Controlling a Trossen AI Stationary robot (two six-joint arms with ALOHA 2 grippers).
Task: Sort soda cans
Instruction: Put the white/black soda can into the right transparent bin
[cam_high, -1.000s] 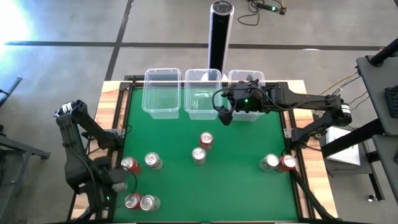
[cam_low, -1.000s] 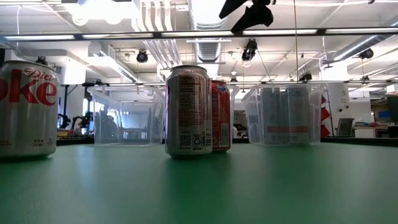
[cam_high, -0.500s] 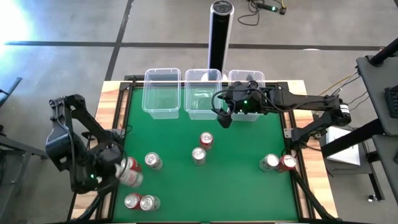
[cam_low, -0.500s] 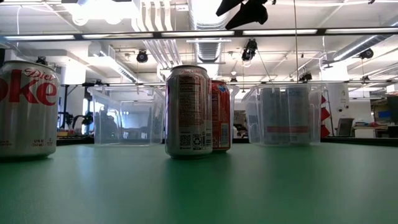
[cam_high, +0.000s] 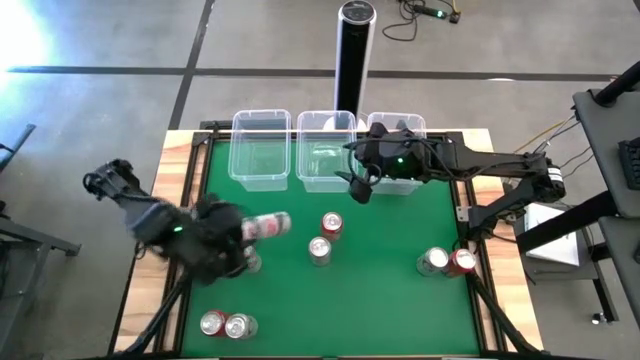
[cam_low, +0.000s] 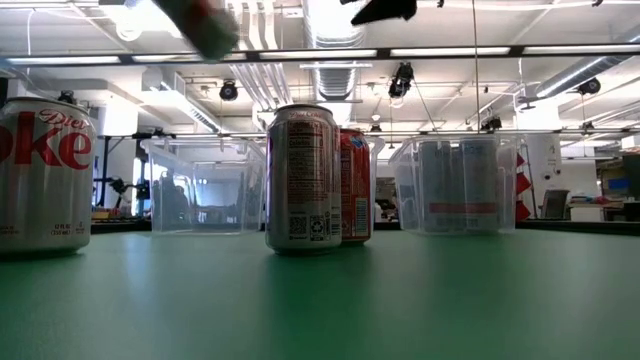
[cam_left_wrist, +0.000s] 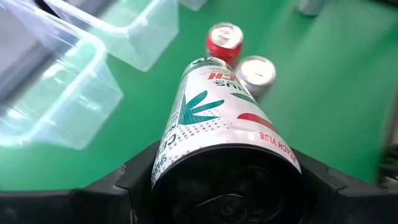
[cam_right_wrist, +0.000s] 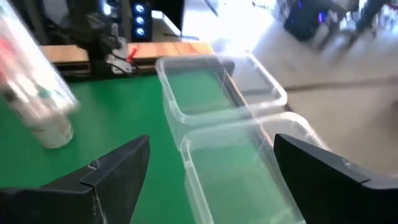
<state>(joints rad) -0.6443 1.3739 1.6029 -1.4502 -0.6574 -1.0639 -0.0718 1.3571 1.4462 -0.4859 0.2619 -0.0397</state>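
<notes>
My left gripper hangs over the table's left half, shut on a white soda can with green and red print; the can shows blurred high in the low view. A red can and a silver can stand upright just to its right. Two cans stand at the near left, two more at the near right. My right gripper hovers open, with nothing between its fingers, at the near left corner of the right tub. My left gripper pinches the white can's body near its dark end, one finger on each side. The fingers come about level from the table's left and lie along the can. The can is lifted clear, on its side, its free end toward the right.
Three clear tubs stand in a row along the far edge, with a tall black post behind them. Another can stands partly hidden under my left gripper. Bare green table lies in the near middle.
My left gripper has lifted the white can from the near left and carried it up and toward the table's middle and far edge. The can has tipped from upright to lying level. My right gripper has shifted slightly up and toward the near left.
</notes>
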